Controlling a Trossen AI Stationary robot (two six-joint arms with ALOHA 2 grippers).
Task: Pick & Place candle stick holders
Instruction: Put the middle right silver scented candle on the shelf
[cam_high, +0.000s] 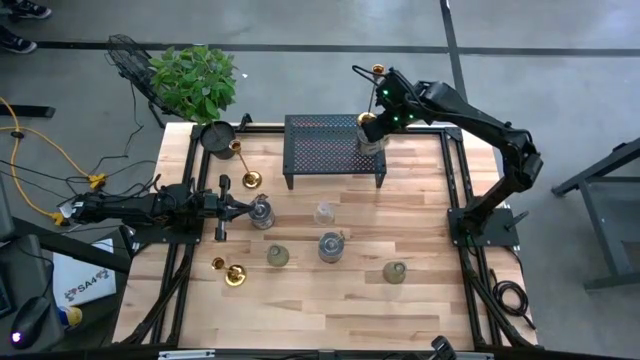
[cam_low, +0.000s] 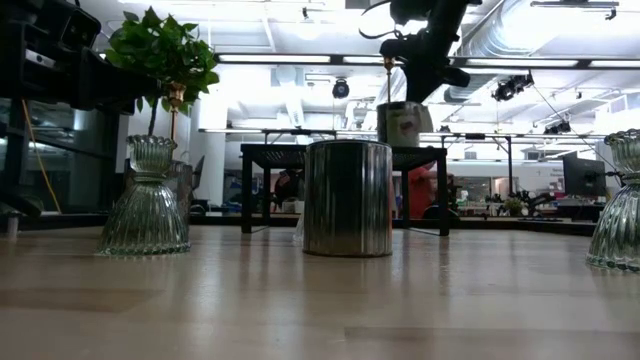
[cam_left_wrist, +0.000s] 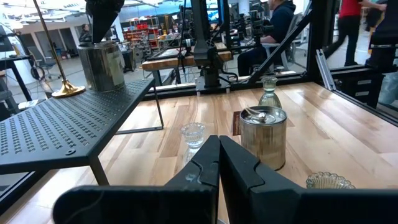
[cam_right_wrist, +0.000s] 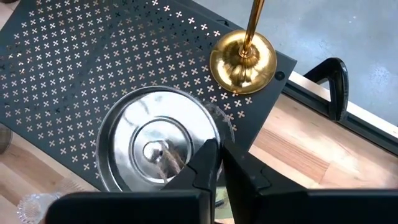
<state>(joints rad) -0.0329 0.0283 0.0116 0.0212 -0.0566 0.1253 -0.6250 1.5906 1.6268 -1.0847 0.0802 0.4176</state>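
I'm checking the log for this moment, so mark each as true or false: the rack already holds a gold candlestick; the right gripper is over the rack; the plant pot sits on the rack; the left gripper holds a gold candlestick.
1. A gold candlestick stands on the black mesh rack. True.
2. The right gripper is over the rack, by the silvery cup. True.
3. The plant pot sits on the rack. False: the plant pot stands on the table beside it.
4. The left gripper holds a gold candlestick. False: the left gripper holds none.
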